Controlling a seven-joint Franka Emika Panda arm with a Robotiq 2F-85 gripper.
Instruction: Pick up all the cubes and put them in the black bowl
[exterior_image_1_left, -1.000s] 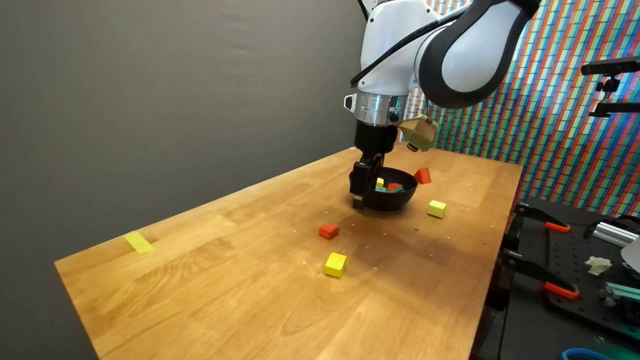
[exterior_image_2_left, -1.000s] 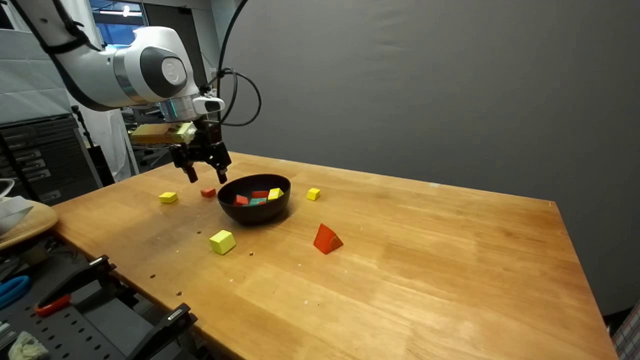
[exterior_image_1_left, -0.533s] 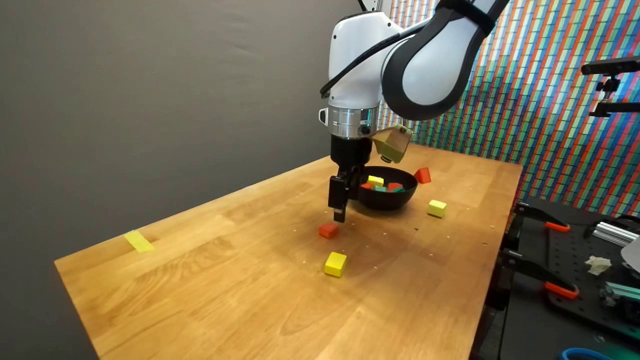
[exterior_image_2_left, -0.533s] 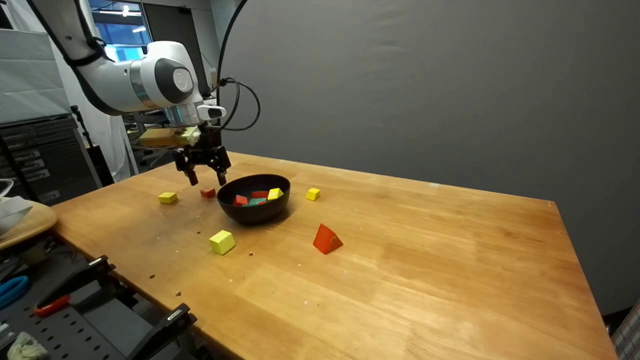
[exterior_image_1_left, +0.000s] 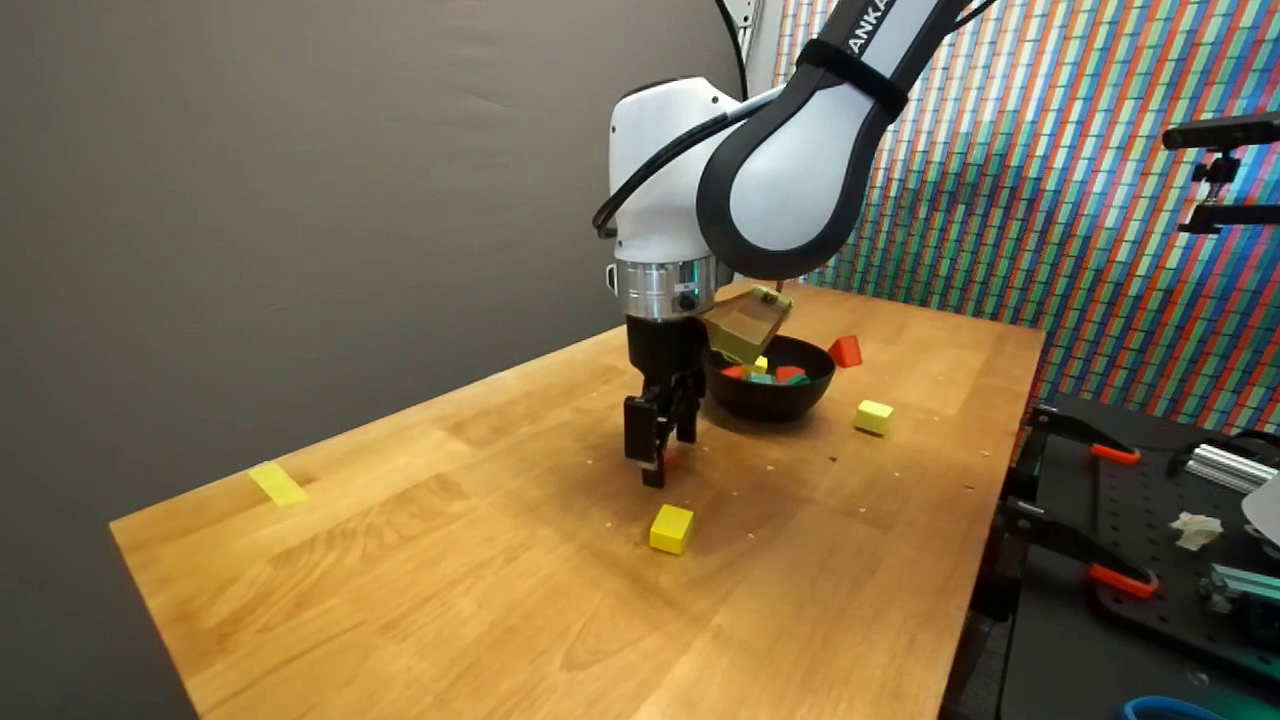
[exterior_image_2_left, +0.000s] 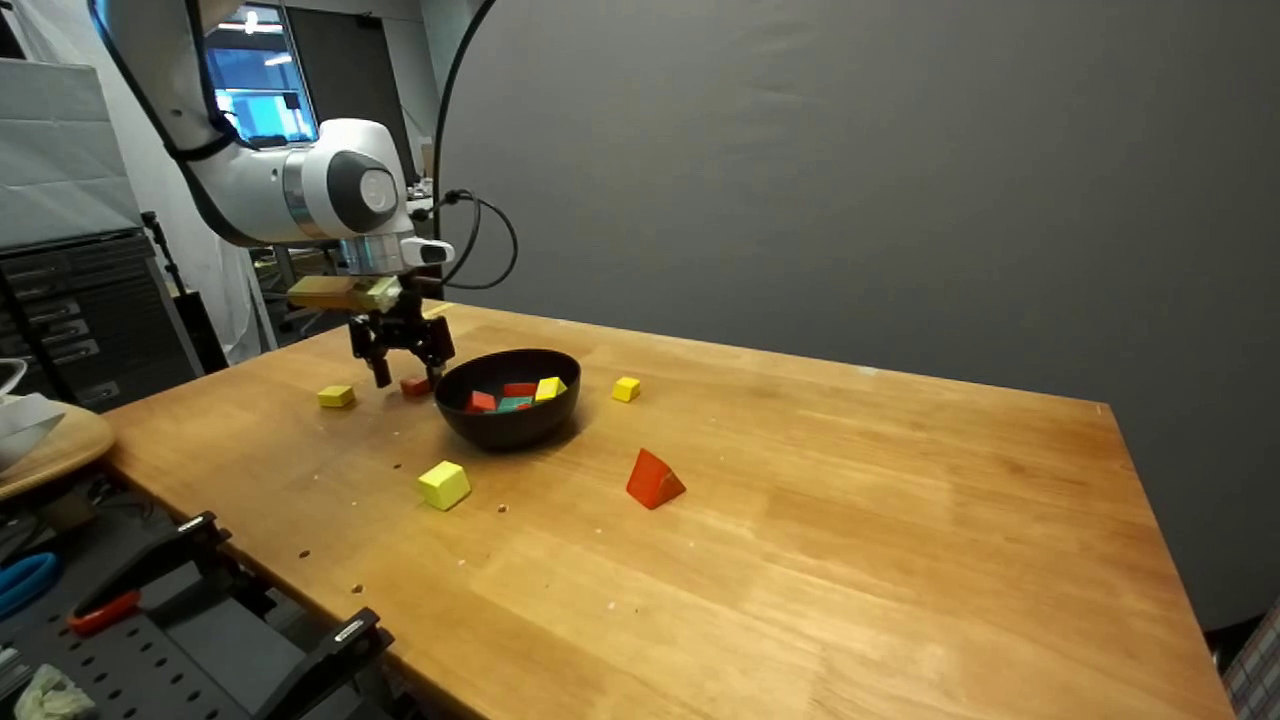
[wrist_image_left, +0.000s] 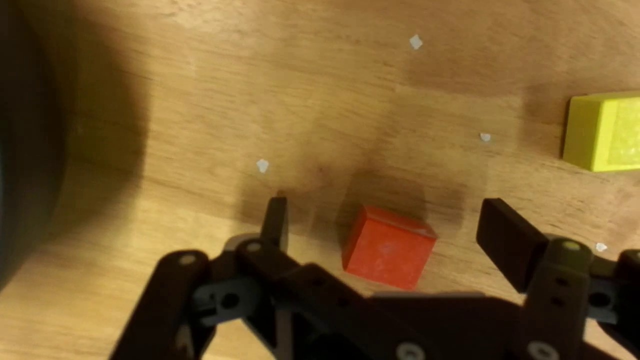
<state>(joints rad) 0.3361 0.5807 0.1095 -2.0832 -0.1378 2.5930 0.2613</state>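
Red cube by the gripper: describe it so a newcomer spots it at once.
On the table, find the black bowl; beside it, the gripper hangs with its jaws open. In the wrist view, the red cube shows between those jaws; the nearby yellow cube lies outside them.

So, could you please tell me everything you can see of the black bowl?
The black bowl looks round and smooth, with plain sides curving in toward its base; its material is unclear. It stands upright on the wooden table, open at the top, and holds several red, yellow and green blocks. The gripper stands apart from it.
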